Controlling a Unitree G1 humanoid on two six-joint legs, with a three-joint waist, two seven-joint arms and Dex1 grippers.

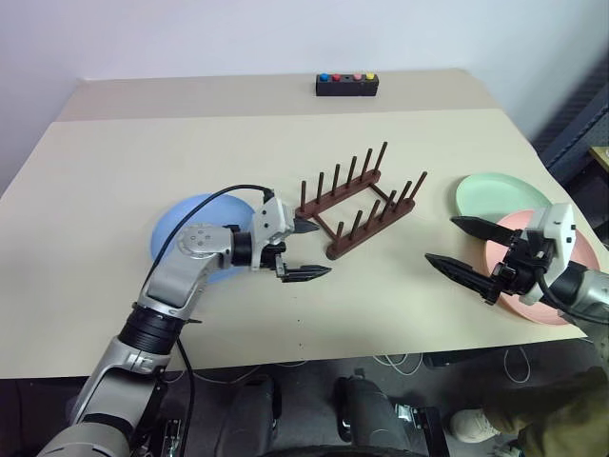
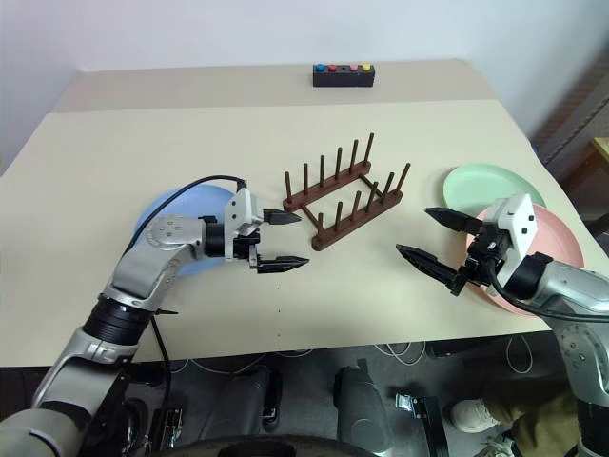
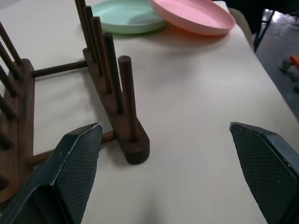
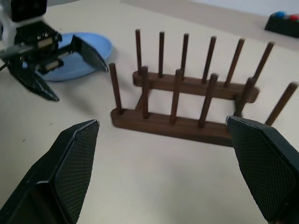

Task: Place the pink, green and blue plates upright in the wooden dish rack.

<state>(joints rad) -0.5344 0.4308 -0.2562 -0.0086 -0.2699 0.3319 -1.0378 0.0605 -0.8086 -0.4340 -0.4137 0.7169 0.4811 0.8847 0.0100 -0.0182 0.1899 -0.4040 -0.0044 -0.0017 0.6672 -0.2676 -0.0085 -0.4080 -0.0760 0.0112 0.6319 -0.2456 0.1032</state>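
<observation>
Black claws (image 1: pixel 309 251) (image 1: pixel 466 255) wide, flanking rack (image 1: pixel 360 202)

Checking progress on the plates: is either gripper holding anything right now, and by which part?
Nothing is held. The left gripper and right gripper both have jaws wide open and empty.

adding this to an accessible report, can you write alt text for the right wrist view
The right gripper's two open black fingers frame an empty wooden dish rack standing on a beige table. Beyond the rack, the open left gripper hovers in front of a blue plate lying flat.
</observation>
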